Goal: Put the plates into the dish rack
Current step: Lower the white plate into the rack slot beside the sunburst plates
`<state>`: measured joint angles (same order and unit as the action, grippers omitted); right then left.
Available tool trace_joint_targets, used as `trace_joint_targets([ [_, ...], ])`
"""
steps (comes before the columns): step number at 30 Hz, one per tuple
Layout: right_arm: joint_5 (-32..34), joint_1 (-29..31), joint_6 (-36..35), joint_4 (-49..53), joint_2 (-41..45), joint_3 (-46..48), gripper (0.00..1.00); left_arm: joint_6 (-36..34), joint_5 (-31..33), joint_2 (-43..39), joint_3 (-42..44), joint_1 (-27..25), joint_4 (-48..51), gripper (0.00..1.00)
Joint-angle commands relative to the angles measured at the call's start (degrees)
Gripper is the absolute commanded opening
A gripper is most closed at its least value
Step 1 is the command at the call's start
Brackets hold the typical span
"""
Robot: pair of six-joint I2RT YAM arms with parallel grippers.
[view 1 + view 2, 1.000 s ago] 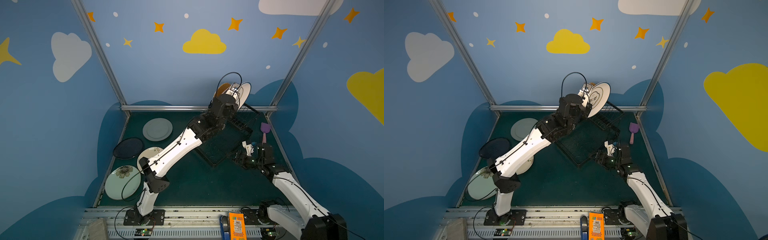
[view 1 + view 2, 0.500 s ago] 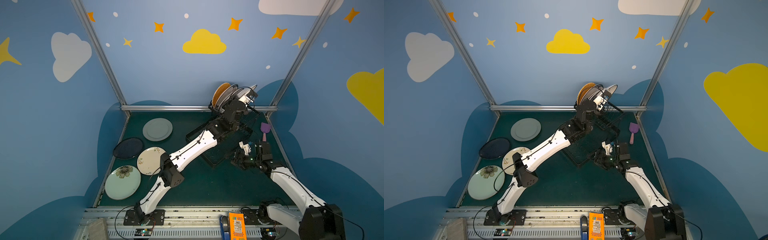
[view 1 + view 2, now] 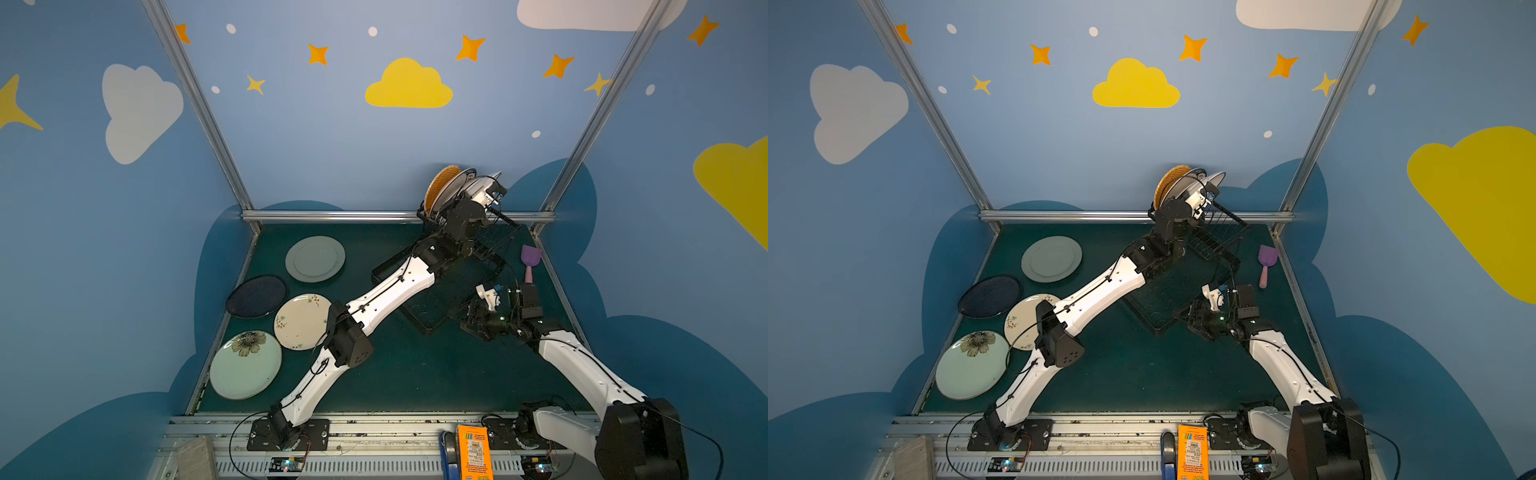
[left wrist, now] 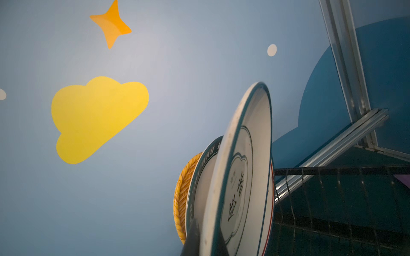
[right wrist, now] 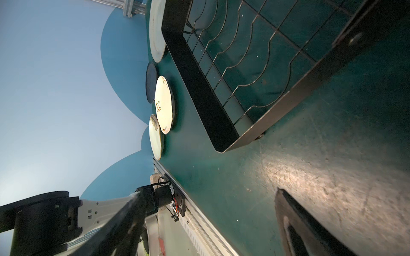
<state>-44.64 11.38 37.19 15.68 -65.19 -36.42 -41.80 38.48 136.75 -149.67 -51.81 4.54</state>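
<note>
Left arm [image 3: 390,291] has extended, carrying the white flower-outlined round plate [image 4: 241,168] to the black wire dish rack [image 5: 195,77]. Left fingers [image 4: 192,241] pinch it; right fingers [image 5: 299,226] stand spread.

Open mat [image 3: 415,374] lies between the flat plates [image 3: 301,322] and the dish rack [image 3: 436,303] (the left arm [image 3: 390,293] crosses it).

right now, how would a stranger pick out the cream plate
Start on the green table's left side. The cream plate lies flat there, by the left arm's elbow. Only it is cream with small scattered sprigs; the mint plate beside it bears one big flower.
</note>
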Motion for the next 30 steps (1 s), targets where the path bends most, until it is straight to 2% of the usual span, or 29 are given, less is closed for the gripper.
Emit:
trace_joint_targets([
  [1, -1.5, -0.5, -0.9, 1.0, -0.7, -1.4, 0.89, -0.3, 0.2, 0.6, -3.0, 0.3, -3.6, 0.04],
  [11, -2.4, -1.2, -1.6, 1.4, -1.9, -1.6, 0.89, 4.2, -0.9, 1.3, -3.1, 0.9, 0.2, 0.04],
  [30, -5.0, -2.7, -3.2, 3.0, -3.8, -1.8, 0.89, 6.1, -1.1, 4.3, -4.9, 1.6, 1.7, 0.04],
])
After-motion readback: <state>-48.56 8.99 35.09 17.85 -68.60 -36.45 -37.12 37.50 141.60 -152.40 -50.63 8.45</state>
